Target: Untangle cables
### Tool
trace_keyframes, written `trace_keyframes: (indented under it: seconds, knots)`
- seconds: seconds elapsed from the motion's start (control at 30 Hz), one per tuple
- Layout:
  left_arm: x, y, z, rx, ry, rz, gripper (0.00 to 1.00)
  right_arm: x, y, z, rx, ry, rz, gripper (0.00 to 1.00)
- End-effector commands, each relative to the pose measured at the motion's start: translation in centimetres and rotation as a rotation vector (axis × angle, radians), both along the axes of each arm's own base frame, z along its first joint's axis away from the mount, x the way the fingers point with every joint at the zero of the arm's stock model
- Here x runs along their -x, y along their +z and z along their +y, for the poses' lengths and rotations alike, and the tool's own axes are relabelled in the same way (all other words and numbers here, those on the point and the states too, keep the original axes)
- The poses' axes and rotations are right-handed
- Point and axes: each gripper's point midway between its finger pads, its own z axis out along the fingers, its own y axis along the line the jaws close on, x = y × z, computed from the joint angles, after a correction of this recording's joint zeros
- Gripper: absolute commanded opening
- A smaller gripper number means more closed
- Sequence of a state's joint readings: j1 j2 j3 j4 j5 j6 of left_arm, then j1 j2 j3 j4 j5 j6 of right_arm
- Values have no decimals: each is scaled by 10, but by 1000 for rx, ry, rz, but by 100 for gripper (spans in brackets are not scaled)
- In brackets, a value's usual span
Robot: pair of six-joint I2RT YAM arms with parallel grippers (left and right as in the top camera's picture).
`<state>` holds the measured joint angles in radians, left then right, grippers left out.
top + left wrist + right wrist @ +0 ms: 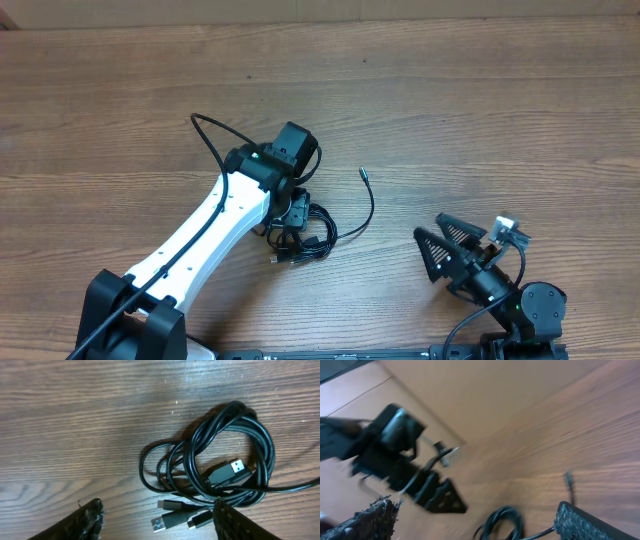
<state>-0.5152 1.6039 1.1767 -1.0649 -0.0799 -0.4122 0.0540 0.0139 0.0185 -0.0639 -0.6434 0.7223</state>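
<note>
Risk points at the cable bundle. We see the cables (191, 462) lying as a loose coil of overlapping loops on the wooden worktop (480, 100), directly under the left gripper (156, 509), whose jaws stand parted with nothing clamped between them. One finger (235, 522) sits just over the coil's near edge, beside a cluster of plug ends (172, 519). A flat USB plug (234, 467) lies inside the loops. One free tail (372, 205) curves away from the coil toward the right and ends in a small plug (364, 172). The right gripper (430, 227) is released too, jaws spread wide, and rests well apart from the bundle.

We judge four hazards from this position.
- **Grabbing too much:** closing here may catch several strands together, so a lift would carry the whole coil instead of freeing one cord.
- **Snagging:** a plug pulled through the loops may catch, and the pull would tighten the tangle.
- **Sliding:** with no second hold on the bundle, any drag may simply slide it across the smooth worktop.
- **Hitting a plug:** a finger landing on a plug could flick it aside or pinch it awkwardly.
</note>
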Motion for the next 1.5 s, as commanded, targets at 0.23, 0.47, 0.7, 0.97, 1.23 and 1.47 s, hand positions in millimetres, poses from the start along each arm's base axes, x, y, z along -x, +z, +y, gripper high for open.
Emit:
trace_keyframes:
  seconds: [0.23,0.47,0.7,0.97,1.23,1.47]
  knots:
    - [8,-34,-8,84,197,9,55,21,-3,21,-8,170,11,100]
    - [15,-51,-8,113,288,19,54,21,-3,21,-8,172,11,100]
    - [15,-58,-8,133,390,8,45,22,-4,21,-8,174,12,100]
    - [10,-58,-13,168,498,-1,45,22,-4,21,-8,174,12,100]
    - [13,-61,-23,217,498,38,34,22,-4,21,-8,174,12,100]
    - [18,-77,-20,177,503,80,26,22,-4,21,-8,174,12,100]
